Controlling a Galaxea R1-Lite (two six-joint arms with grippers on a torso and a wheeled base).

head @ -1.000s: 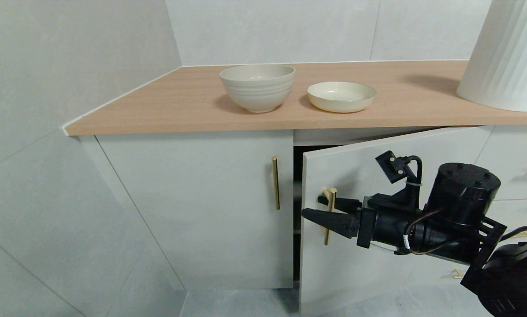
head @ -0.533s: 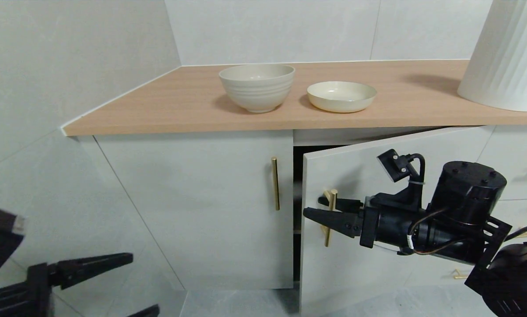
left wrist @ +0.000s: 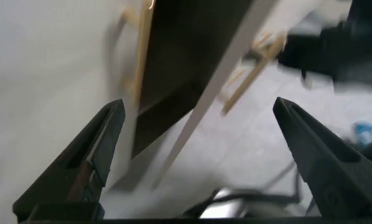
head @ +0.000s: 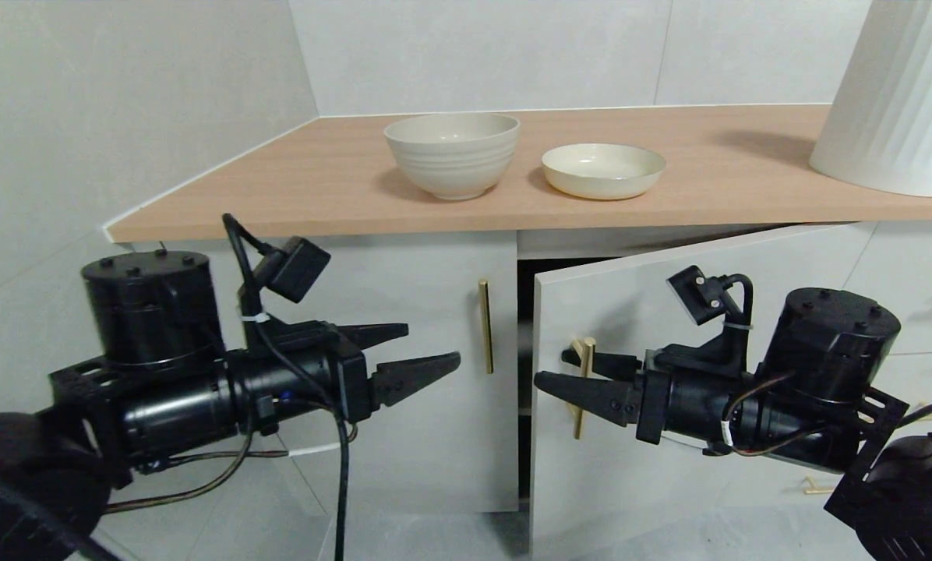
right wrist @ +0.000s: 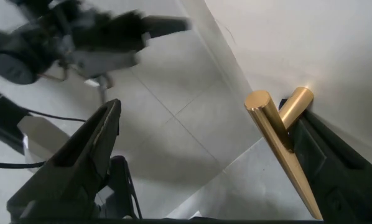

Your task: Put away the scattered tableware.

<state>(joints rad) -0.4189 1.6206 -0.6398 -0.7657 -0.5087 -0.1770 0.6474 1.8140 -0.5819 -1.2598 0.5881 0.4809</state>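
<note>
Right gripper (head: 552,368): spread open, astride the brass bar handle (right wrist: 279,134) of the partly open right door (head: 668,265); hooked around it rather than clamped.
Left gripper (head: 432,345): wide open, empty, level with the left door handle (head: 486,326) and just short of it, pointed toward the gap between the doors.
Left door (head: 404,436): shut.
Tableware: deep ribbed bowl (head: 452,153) and shallow dish (head: 603,169), side by side but apart on the countertop (head: 294,187), above the cabinet and well clear of both grippers.
Cabinet opening (head: 525,312): dark and narrow; contents not discernible.
Risk, handle slip: likely if pulled without closing, given contact on one side of the bar only; would leave the door stalled or swinging back.
Risk, gripper clash: probable if both are advanced toward the gap together, given facing tips already near one another.
Risk, door strike: possible on a wider swing, into the right arm or across the left gripper's path.
Risk, later: chipping or dropping bowl or dish if carried down before enough room is opened; bumping the tall white ribbed vessel (head: 894,101) at the counter's right end.
Writing: none legible; no brand or label made out on bowl, dish, doors or vessel.
</note>
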